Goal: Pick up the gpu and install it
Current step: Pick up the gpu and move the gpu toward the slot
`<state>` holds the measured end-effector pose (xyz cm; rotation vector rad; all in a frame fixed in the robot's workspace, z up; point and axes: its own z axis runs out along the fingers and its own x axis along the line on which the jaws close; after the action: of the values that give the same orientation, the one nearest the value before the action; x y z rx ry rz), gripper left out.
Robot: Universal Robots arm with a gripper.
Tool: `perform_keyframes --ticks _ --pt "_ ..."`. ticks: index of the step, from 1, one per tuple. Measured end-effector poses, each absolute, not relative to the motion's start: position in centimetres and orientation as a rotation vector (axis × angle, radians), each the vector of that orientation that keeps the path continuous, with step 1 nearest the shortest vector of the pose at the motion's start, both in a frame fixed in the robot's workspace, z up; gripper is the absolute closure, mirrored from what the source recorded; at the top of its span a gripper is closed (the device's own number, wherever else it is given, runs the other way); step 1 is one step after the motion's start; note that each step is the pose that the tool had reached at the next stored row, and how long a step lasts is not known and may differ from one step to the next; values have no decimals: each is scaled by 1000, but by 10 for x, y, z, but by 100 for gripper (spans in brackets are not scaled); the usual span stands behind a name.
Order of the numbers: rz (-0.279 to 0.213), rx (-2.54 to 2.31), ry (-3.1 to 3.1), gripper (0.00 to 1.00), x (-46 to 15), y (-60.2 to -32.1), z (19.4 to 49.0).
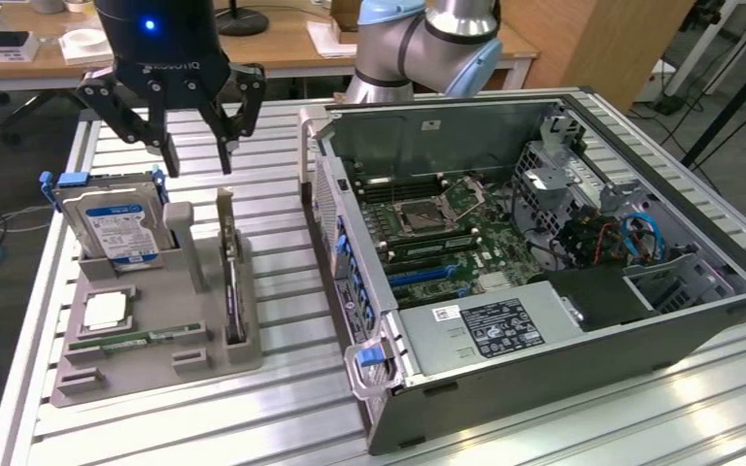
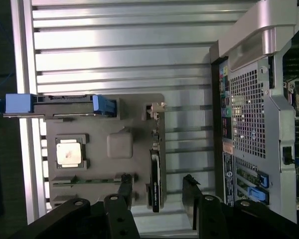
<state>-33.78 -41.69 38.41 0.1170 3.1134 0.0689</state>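
Wide-open, empty jaws hover upper left above the thin green-and-black gpu card (image 1: 232, 291) standing edgewise; they should straddle it squarely.

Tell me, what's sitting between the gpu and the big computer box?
Nothing: just bare table slats run between the gpu, standing on edge in its gray holder, and the computer case. The exterior view and the wrist view both show it.
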Motion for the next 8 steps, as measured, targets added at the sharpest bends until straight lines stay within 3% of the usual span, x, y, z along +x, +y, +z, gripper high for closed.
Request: perform_keyframes --ticks 8 --pt "69 117 3113 47 -337 -421 379"
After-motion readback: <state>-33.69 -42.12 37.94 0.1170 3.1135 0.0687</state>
